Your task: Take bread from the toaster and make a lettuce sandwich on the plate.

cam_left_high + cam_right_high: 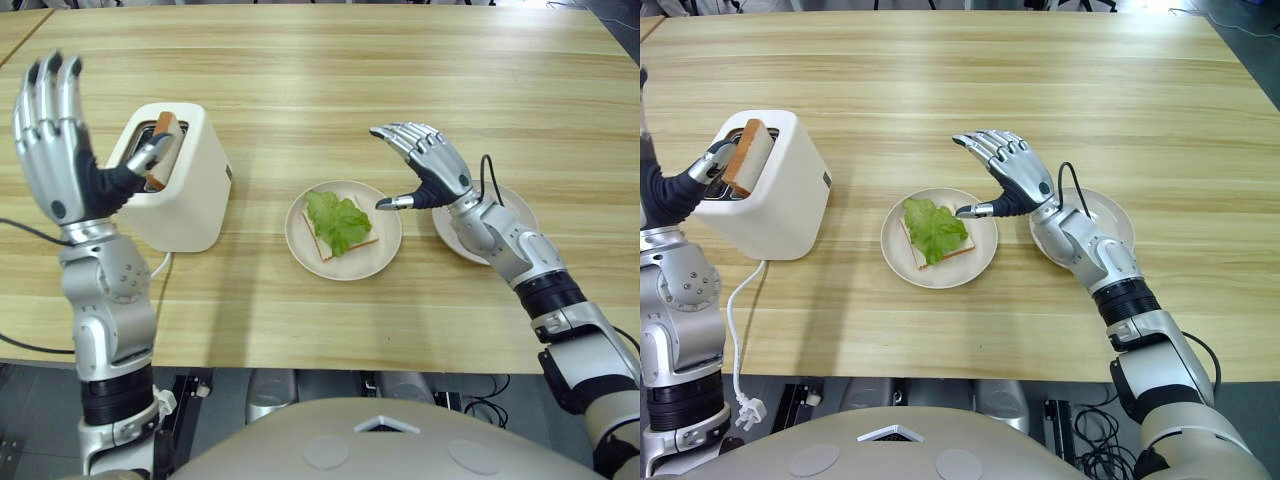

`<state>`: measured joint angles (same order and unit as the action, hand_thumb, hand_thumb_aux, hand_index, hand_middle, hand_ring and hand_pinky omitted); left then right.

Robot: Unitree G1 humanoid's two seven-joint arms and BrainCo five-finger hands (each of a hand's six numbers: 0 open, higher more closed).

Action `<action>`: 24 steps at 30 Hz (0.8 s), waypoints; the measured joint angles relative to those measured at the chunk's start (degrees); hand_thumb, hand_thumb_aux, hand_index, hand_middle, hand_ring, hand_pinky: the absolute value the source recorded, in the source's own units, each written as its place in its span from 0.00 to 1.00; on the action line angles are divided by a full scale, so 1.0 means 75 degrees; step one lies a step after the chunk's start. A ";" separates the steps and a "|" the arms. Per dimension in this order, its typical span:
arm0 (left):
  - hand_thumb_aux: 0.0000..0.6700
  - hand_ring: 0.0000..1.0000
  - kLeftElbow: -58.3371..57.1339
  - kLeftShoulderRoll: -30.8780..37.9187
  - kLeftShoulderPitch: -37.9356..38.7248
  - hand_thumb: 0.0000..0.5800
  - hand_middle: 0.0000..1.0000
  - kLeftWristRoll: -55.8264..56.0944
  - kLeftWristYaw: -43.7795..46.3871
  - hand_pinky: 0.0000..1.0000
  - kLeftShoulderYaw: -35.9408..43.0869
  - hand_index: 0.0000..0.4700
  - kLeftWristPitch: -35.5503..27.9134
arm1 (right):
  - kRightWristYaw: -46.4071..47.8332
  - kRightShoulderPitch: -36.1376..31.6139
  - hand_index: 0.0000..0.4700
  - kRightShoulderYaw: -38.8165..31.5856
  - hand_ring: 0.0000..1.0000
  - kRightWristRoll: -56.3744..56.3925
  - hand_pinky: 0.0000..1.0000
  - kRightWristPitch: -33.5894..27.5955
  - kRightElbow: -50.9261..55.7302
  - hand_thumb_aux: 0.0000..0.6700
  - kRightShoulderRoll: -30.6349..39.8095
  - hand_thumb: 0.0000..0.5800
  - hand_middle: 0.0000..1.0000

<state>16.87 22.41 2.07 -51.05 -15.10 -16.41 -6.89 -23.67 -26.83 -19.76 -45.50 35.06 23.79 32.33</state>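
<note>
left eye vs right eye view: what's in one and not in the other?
Left eye view: the whole left hand, most of its fingers raised upright beside the toaster.
Right eye view: the toaster's cord hanging down to its loose plug.
Both: the left hand's thumb beside the bread slice that stands in the toaster slot; the plate with the bottom bread and lettuce; the open right hand hovering beside it, its forearm over a second plate.
</note>
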 measured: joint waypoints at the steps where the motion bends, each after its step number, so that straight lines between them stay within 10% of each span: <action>1: 0.00 0.00 -0.0245 0.0089 -0.0011 0.00 0.00 -0.0008 0.0006 0.00 0.0048 0.00 -0.0046 | 0.0013 -0.0001 0.00 0.0015 0.00 0.0000 0.00 0.0003 0.0000 0.00 -0.0016 0.00 0.00; 16: 0.02 0.00 -0.1736 0.0646 -0.0416 0.03 0.00 0.0305 0.0383 0.00 0.0726 0.02 -0.0339 | 0.0067 0.0013 0.00 0.0064 0.00 -0.0001 0.00 0.0098 0.0005 0.00 -0.0157 0.00 0.00; 18: 0.30 0.00 -0.1835 0.0682 -0.0413 0.51 0.00 0.0324 0.0451 0.00 0.0727 0.29 -0.0418 | 0.0067 0.0014 0.00 0.0068 0.00 -0.0001 0.00 0.0115 0.0005 0.00 -0.0157 0.00 0.00; 21: 0.82 0.00 -0.1897 0.0734 -0.0412 0.97 0.00 0.0368 0.0514 0.00 0.0824 0.80 -0.0499 | 0.0068 0.0020 0.00 0.0071 0.00 0.0022 0.00 0.0130 0.0005 0.00 -0.0175 0.00 0.00; 22: 1.00 0.00 -0.1901 0.0736 -0.0412 1.00 0.00 0.0375 0.0521 0.00 0.0877 0.98 -0.0516 | 0.0067 0.0028 0.00 0.0071 0.00 0.0057 0.00 0.0137 0.0005 0.00 -0.0185 0.00 0.00; 24: 1.00 0.00 -0.1895 0.0742 -0.0433 1.00 0.00 0.0456 0.0512 0.00 0.0947 0.98 -0.0535 | 0.0068 0.0042 0.00 0.0072 0.00 0.0066 0.00 0.0162 0.0005 0.00 -0.0208 0.00 0.00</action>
<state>2.66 27.98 -1.17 -47.63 -11.26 -9.31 -10.90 -23.16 -26.51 -19.23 -45.01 36.27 23.83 30.77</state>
